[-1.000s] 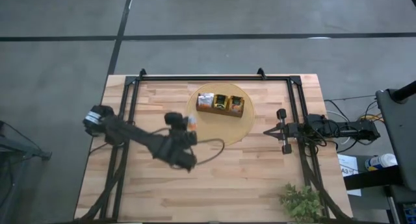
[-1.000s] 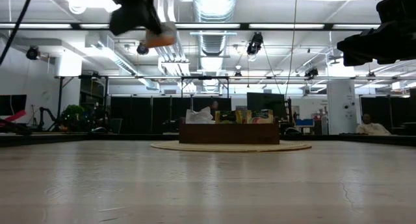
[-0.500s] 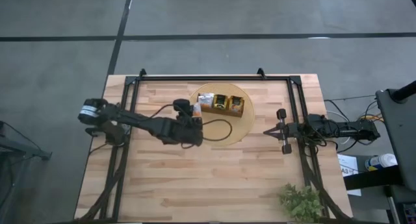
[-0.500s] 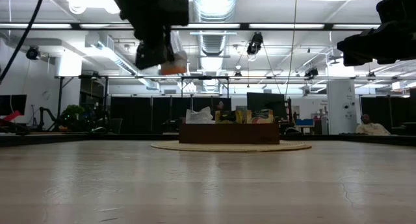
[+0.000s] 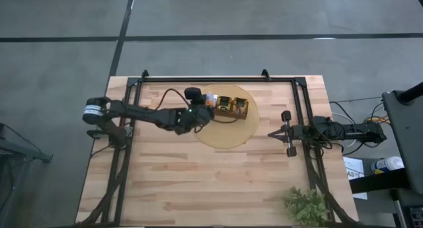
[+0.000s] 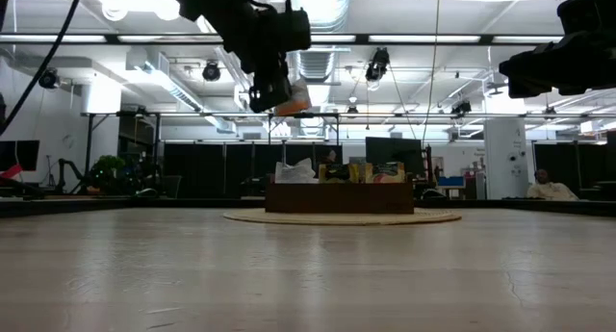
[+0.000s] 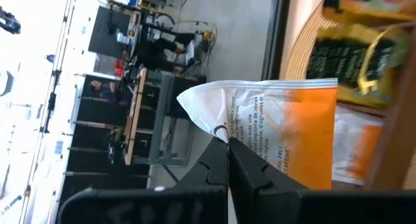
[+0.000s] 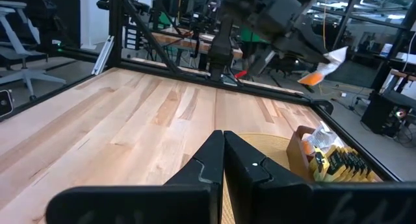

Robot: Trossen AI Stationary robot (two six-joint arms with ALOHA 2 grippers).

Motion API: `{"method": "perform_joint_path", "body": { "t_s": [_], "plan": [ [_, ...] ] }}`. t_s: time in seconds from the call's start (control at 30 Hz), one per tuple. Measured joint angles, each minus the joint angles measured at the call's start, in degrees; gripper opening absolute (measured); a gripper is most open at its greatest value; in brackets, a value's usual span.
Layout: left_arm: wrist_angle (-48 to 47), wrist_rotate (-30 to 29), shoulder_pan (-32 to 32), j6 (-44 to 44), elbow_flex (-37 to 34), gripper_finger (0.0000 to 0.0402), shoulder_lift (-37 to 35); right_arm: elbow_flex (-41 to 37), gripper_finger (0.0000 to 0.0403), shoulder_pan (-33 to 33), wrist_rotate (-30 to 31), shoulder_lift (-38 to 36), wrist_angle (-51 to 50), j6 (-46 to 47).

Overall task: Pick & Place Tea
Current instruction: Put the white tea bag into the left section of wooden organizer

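1. The wooden tabletop [image 5: 198, 188] fills the middle of the high view, with a black metal frame [image 5: 218, 79] running along its far edge and down both sides.
2. The left arm [image 5: 142, 114] reaches from the left side across to the middle; nothing stands between it and the tray.
3. The right arm [image 5: 330, 131] waits at the right edge, its right gripper [image 8: 223, 160] with jaws closed on nothing, pointing left toward the mat.
4. A round woven mat [image 5: 228, 134] lies at the far middle of the tabletop.
5. A green plant [image 5: 305, 205] sits at the near right corner, well apart from everything else.
6. The brown wooden tray [image 6: 339, 198] stands on the mat's far part, packets upright in its compartments.
7. The left gripper [image 7: 227, 143] hovers above the tray's left end, jaws closed on a white-and-orange tea packet [image 7: 286, 130], held in the air and clear of the tray.
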Motion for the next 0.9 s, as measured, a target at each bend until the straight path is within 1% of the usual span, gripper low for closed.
{"method": "perform_joint_path", "body": {
  "t_s": [0.1,0.2,0.27,0.3,0.6,0.77,0.9],
  "plan": [
    [0.0,0.0,1.5,-0.5,-0.3,0.0000,0.0,0.0,0.0009,0.0,0.0,0.0,0.0,0.0],
    [0.1,0.1,2.6,-3.0,-0.3,0.0000,1.2,0.0,0.0009,0.0,0.0,0.0,0.0,0.0],
    [0.1,1.4,3.2,-4.2,-0.4,0.0000,2.2,0.0,0.0009,0.0,0.0,0.0,0.0,0.0],
    [0.4,2.2,3.4,-4.4,-0.4,0.0000,2.8,0.0,0.0009,0.0,0.0,0.0,0.0,0.0],
    [3.2,3.1,4.3,-5.0,-2.4,0.0000,7.4,0.0,0.0009,0.0,0.0,0.0,0.0,0.0],
    [7.2,2.7,4.4,-3.4,-4.5,0.0000,9.4,0.0,0.0009,0.0,0.0,0.0,0.0,0.0],
    [11.3,2.5,4.4,0.7,-5.1,0.0000,11.2,0.0,0.0009,0.0,0.0,0.0,0.0,0.0]
  ]
}}
